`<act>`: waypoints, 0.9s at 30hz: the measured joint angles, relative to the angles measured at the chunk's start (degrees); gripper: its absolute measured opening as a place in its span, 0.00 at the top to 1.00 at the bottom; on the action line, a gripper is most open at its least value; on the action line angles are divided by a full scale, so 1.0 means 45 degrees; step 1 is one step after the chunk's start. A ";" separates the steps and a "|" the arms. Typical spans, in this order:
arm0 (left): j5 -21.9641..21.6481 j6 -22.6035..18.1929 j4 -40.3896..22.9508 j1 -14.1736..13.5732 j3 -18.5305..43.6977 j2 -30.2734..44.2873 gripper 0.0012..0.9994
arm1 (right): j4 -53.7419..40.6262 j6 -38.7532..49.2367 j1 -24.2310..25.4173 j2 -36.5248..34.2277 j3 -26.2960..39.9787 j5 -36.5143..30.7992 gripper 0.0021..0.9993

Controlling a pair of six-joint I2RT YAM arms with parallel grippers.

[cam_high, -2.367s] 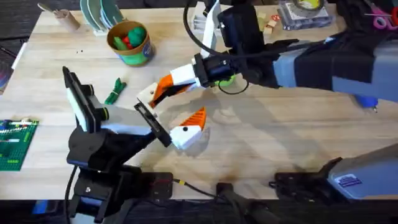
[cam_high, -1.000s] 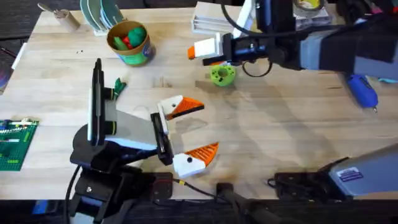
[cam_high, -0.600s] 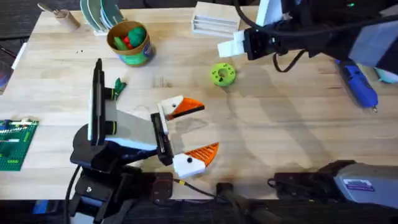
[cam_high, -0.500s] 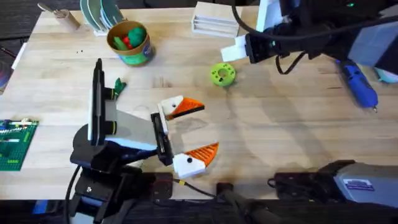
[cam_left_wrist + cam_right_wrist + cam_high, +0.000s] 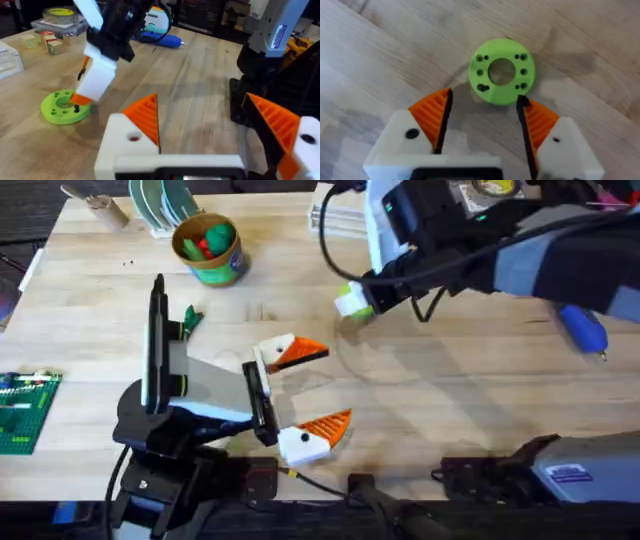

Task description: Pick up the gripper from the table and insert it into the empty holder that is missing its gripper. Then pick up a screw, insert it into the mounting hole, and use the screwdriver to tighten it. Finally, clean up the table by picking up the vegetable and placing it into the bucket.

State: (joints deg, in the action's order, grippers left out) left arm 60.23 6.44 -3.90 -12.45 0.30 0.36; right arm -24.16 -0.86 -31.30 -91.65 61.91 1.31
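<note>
Screw pickup is the step I judge you to be on. The small dark screw (image 5: 481,88) looks seated in one of the holes near the edge of the flat lime-green plastic disc (image 5: 502,47). From the left wrist view it seems to stand upright, its long axis pointing straight up off the light wooden plank table (image 5: 450,410); it is too small to be sure of more.

The white-and-orange right gripper (image 5: 485,102) hangs directly over that disc with its jaws apart and nothing between them. Its two orange ribbed pads (image 5: 431,117) straddle the disc's near edge. The screw sits about on the centre line, roughly midway between the two pads, so you will likely need little or no sideways shift before you descend and close.

Your right arm is plainly the nearer one. The left gripper (image 5: 315,388) is well apart from the disc, back toward the bases, with its jaws spread and empty.

Farther out, the thick blue cylindrical screwdriver (image 5: 583,328) lies beyond the right arm at the table's right side. The small dark-green leafy vegetable (image 5: 185,325) lies on the table near the yellow-rimmed green bucket (image 5: 210,248), not in it.
</note>
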 joint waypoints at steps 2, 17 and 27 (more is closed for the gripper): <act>0.0000 0.0000 0.0000 0.0000 0.0000 0.0000 0.01 | 0.0027 0.0024 -0.0310 -0.0236 0.0000 -0.0289 0.23; 0.0000 0.0000 0.0004 0.0000 0.0000 0.0000 0.01 | 0.1046 0.0198 -0.0683 -0.1513 0.0000 -0.0925 0.51; 0.0000 0.0000 0.0000 0.0000 0.0000 0.0000 0.01 | 0.1258 0.0668 -0.0915 -0.1518 0.0000 -0.1085 0.62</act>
State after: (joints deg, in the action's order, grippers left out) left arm 60.23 6.44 -3.90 -12.45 0.30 0.36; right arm -18.50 2.15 -35.41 -98.48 61.91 -3.57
